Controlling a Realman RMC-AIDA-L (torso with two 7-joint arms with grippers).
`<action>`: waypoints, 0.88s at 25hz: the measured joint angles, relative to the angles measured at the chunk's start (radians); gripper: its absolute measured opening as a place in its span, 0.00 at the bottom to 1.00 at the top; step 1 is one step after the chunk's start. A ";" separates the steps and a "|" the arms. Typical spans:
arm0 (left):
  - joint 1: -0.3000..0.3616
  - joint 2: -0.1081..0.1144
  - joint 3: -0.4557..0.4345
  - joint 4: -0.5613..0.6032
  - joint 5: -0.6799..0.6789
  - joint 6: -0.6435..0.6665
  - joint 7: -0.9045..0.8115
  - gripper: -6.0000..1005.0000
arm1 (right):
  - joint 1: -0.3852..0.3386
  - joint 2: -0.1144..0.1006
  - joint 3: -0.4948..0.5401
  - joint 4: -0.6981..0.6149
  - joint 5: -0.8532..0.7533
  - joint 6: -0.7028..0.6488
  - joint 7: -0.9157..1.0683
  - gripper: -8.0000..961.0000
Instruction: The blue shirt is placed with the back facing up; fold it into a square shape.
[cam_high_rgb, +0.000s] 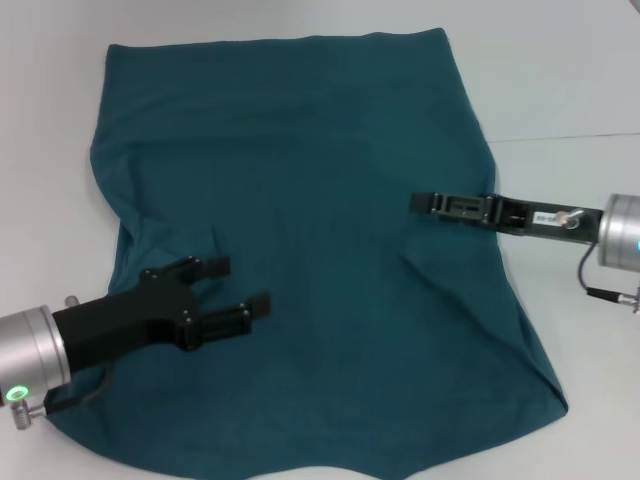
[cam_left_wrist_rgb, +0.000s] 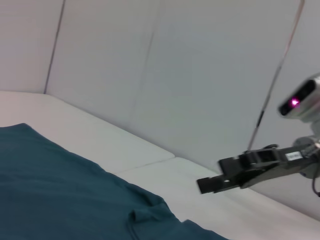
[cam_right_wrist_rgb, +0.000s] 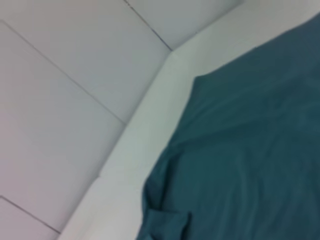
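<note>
From the head camera I see one large dark teal-blue cotton shirt (cam_high_rgb: 310, 250) spread flat on the white bench (cam_high_rgb: 560, 70), plain side up, its straight hem at the far end and the nearer end running out of the bottom of the picture. Two grippers are in view. My left gripper (cam_high_rgb: 240, 287) hangs over the near left part of the cloth, its two black fingers (cam_high_rgb: 212, 267) spread apart with nothing between them. My right gripper (cam_high_rgb: 418, 203) reaches in from the right over the shirt's right edge, seen edge-on, and I cannot tell whether its jaws are apart or together. The left wrist camera adds what the head view lacks: the pale wall panels (cam_left_wrist_rgb: 150, 75) behind the bench, a small bunched fold at the shirt's edge, and the right gripper (cam_left_wrist_rgb: 202, 185) held clear above the bench surface, not touching it. The right wrist camera shows only the shirt (cam_right_wrist_rgb: 250, 150) with a crumpled corner near the bench rim and the wall beyond. Bare bench lies open along the far edge and to the right of the cloth; on the left the margin is narrower.
</note>
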 joint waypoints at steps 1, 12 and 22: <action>0.001 0.000 -0.006 0.000 0.000 0.001 -0.004 0.90 | -0.009 0.001 0.008 -0.015 0.000 -0.017 -0.002 0.88; 0.061 0.007 -0.073 0.065 0.016 -0.056 -0.168 0.90 | -0.030 0.009 0.038 -0.024 0.002 -0.041 -0.034 0.97; 0.101 0.015 -0.177 0.112 0.130 -0.134 -0.217 0.90 | -0.014 0.022 0.046 -0.020 0.002 -0.023 -0.030 0.97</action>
